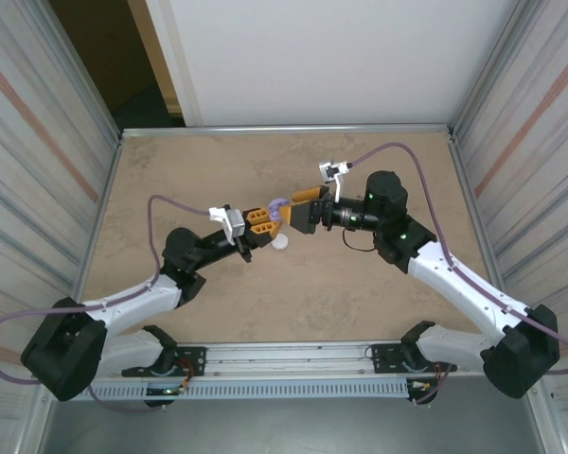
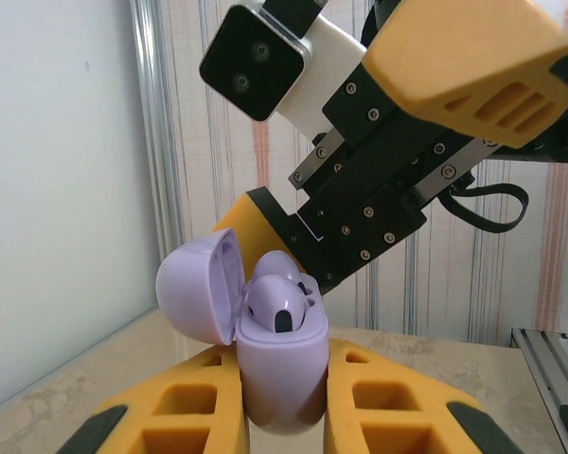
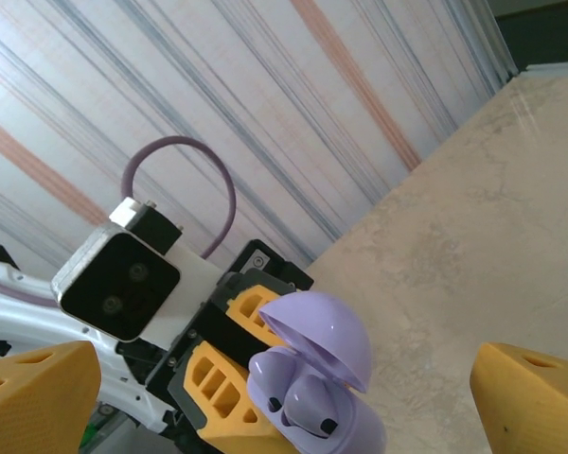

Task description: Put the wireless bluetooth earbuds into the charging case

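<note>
Left gripper (image 2: 284,416) clamps the purple charging case (image 2: 279,378) upright, lid (image 2: 197,288) flipped open; both purple earbuds (image 2: 282,307) look seated inside; right gripper (image 3: 284,392) hangs wide open, empty, close by; for this pair, only shutting the lid seems left.

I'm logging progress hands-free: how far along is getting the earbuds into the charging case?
Done: two purple earbuds appear to sit in the purple case, its lid open. In hand: the left end effector is shut on the case; the right end effector stands open near it. Left: likely closing the lid; a small white item lies on the table, too small to identify.
</note>
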Available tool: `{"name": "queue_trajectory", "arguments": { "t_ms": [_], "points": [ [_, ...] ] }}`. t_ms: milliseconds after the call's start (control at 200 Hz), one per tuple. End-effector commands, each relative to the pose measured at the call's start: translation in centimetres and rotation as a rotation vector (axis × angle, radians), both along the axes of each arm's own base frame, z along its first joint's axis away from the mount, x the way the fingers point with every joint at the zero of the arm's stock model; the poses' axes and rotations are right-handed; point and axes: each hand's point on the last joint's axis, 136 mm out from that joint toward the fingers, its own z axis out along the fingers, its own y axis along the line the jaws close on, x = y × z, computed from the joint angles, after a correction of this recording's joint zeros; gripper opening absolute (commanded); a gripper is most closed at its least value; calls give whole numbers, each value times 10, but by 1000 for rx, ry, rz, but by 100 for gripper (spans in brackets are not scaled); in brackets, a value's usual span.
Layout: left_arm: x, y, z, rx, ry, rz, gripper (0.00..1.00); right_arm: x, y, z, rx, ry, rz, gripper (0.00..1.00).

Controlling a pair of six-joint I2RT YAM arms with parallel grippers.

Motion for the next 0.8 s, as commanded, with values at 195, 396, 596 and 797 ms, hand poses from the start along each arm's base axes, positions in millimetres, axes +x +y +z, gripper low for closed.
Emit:
{"name": "queue_trajectory", "arguments": {
  "t_ms": [195, 396, 596, 797],
  "points": [
    [-5, -4, 23, -51, -44, -33, 0, -10, 11, 18, 27, -61, 75, 99],
    [-3, -5, 20, -49, -29, -33, 0, -14, 15, 22, 32, -81, 105, 99],
    [-2, -5, 17, -45, -15, -32, 0, -15, 16, 26, 35, -108, 115, 99],
    [0, -6, 12, -35, -3, -28, 0, -21, 16, 31, 40, -160, 145, 96]
  ]
}}
